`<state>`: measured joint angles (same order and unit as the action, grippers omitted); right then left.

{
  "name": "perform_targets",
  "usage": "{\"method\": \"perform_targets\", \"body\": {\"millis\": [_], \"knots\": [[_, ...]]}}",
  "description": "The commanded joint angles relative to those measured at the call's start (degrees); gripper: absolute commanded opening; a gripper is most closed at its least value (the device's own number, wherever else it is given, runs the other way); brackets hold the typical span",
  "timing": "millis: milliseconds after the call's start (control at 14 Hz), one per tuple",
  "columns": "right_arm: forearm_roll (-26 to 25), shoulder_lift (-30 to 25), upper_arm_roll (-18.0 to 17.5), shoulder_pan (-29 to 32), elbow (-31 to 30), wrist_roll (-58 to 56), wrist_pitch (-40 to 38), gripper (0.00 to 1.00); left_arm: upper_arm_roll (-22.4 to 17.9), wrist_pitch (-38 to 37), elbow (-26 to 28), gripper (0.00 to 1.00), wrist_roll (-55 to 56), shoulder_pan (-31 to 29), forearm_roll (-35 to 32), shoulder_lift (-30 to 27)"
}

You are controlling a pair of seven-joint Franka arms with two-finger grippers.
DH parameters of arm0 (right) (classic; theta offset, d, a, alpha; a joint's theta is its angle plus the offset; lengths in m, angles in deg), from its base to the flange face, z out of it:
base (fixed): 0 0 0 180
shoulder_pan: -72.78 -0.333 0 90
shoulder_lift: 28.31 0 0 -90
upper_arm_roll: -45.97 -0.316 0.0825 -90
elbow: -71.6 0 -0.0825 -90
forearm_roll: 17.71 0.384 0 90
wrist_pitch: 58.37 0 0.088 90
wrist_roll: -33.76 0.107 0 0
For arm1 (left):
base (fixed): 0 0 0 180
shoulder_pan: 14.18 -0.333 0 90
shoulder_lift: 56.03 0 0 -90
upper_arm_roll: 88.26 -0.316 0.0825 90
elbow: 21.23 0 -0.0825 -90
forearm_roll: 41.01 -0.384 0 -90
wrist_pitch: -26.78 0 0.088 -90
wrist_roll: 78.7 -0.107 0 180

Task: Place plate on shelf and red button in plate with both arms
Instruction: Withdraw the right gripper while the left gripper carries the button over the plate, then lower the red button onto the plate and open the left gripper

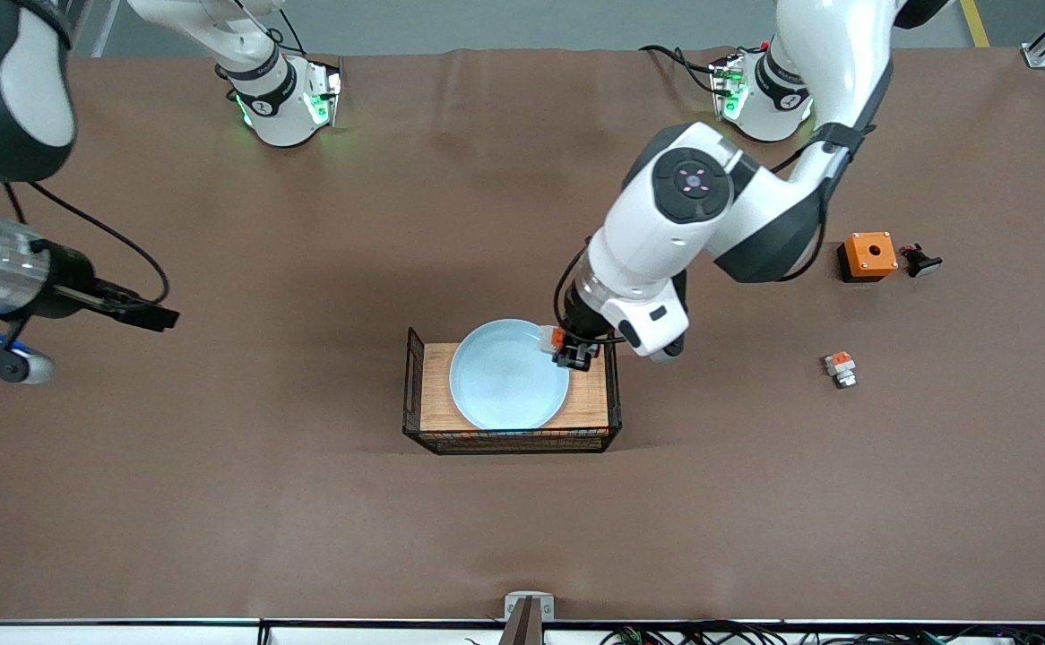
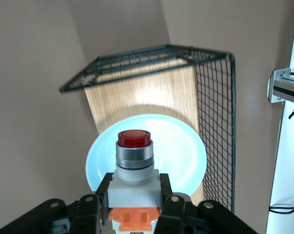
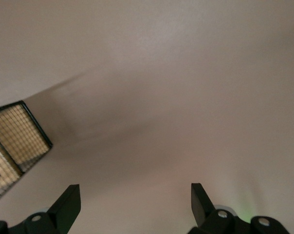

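Brown desk (image 1: pixel 307 502): round pale-blue plate (image 1: pixel 505 381) already sits in the wire-sided wooden tray (image 1: pixel 590 408). Left gripper (image 1: pixel 574 356), jaws clamped on the red-capped push button (image 2: pixel 134 161), hovers over the plate's rim; lowering and release probably follow. Right gripper (image 3: pixel 135 202) moves, jaws wide.

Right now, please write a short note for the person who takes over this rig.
Left gripper: shut on the red button, over the plate's rim at the left arm's end of the tray.
Right gripper: open, holds nothing, moves over bare table toward the right arm's end.
Plate: already lies in the wire-sided wooden tray.
Left to do: set the button down and release it.
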<state>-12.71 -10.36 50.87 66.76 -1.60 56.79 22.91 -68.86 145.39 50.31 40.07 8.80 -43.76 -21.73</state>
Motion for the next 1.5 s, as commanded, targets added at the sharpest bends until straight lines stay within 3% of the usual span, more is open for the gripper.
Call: {"method": "perform_targets", "body": {"millis": [0, 142, 570, 1424], "knots": [[-2.1, -2.0, -0.9, 3.3, -2.3, -8.9, 0.6, 1.0, -5.0, 2.8, -2.8, 0.33, 2.7, 5.8, 0.3, 2.9], [-5.0, -2.0, -0.9, 3.7, -2.3, -12.4, 0.6, 1.0, -7.9, 4.4, -2.8, 0.33, 3.7, 9.0, 0.3, 4.2], [-5.3, -3.9, -0.9, 5.2, -7.0, -16.6, 4.2, 1.0, -14.6, 10.6, -3.2, 0.33, 3.8, 15.5, 0.3, 8.3], [-6.2, -3.3, -0.9, 6.8, -5.1, -22.4, 2.8, 1.0, -16.4, 14.9, -4.0, 0.35, 3.6, 16.7, 0.3, 11.4]]}}
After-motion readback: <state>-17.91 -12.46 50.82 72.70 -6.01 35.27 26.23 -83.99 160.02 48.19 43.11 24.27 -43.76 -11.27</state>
